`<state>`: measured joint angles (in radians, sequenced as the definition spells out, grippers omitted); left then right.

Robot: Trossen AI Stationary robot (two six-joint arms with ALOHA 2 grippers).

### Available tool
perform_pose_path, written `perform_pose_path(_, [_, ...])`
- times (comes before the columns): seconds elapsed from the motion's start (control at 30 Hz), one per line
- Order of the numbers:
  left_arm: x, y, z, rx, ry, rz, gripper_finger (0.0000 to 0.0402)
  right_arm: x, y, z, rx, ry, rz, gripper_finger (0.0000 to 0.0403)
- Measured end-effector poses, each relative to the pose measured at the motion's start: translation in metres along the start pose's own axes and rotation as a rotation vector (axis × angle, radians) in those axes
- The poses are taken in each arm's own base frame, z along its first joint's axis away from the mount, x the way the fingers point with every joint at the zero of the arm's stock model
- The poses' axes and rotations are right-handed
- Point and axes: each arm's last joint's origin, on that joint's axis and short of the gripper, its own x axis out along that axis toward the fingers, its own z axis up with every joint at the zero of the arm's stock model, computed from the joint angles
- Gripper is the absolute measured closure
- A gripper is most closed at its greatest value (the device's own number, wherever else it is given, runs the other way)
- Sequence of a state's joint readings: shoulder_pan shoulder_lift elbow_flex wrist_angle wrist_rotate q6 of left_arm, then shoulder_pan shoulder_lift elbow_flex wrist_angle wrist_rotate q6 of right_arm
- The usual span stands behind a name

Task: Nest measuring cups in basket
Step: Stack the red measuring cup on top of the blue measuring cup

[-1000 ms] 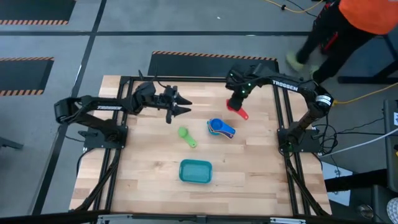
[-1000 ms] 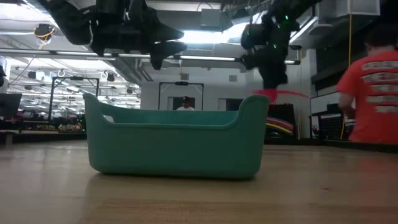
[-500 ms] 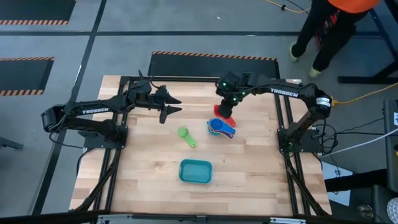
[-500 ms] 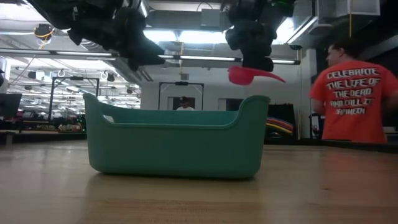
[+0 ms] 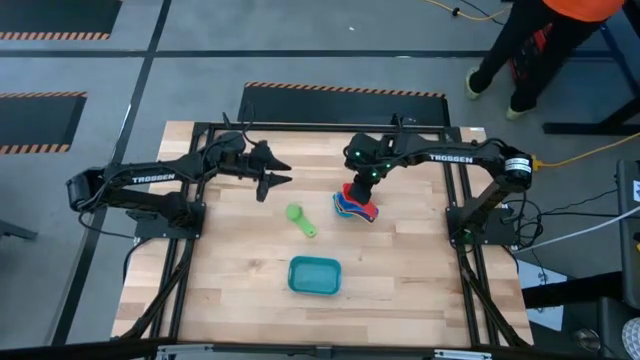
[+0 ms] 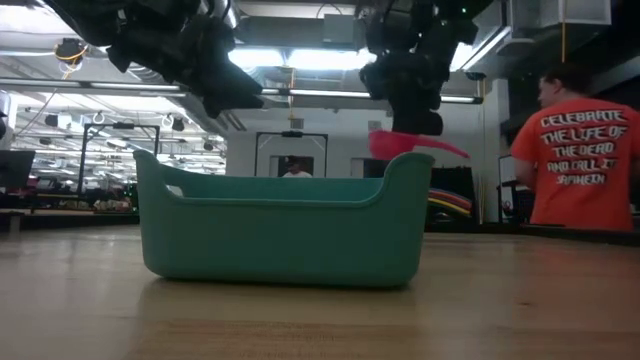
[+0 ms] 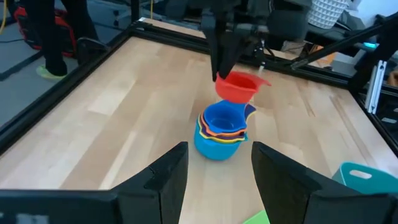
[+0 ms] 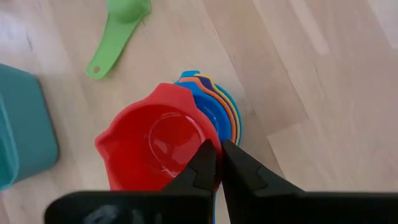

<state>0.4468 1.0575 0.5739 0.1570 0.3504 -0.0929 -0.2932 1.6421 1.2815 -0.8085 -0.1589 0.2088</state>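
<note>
The tabletop [image 5: 240, 290], pale wood inside a black frame, is bare over most of its near half and along its left side, so there is wide free room there. Beyond the far right corner a person [image 5: 540, 40] in an orange shirt stands on the floor, well apart from the table.

The left arm waits over the far left part, its hand [image 5: 277, 174] with fingers spread and holding nothing, well left of the cups.

The right arm reaches in from the right, and its hand [image 5: 352, 186] hangs over the middle of the tabletop, slightly to the far right. Its fingers [image 8: 205, 163] are clenched on the rim of the red cup [image 8: 155, 146], which hangs just above the stack of cups [image 7: 221, 134]. The red cup does not touch the stack.

The basket [image 5: 314, 275] sits near the front edge at the middle, well apart from the stack and with clear wood on all sides. Seen from above it holds nothing.

The stack stands on the wood under the right hand. It shows a blue cup on top, with orange, yellow and light blue rims below.

The green cup [image 5: 298, 217] lies alone on the wood between the stack and the basket, just left of the stack, its handle pointing toward the basket.
</note>
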Motion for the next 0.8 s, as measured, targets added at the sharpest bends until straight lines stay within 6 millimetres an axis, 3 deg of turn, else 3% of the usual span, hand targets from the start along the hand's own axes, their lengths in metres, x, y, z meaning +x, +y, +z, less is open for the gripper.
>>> perform_pose_path(0.4, [0.003,-0.009,-0.001,0.013,0.008,-0.032,0.0231,0.030,-0.007,-0.017,-0.009,-0.012,0.045,0.0384])
perform_pose_path(0.8, [0.005,-0.015,-0.002,0.023,0.010,-0.019,0.0231,0.035,-0.008,-0.019,-0.072,-0.033,0.079,0.0384])
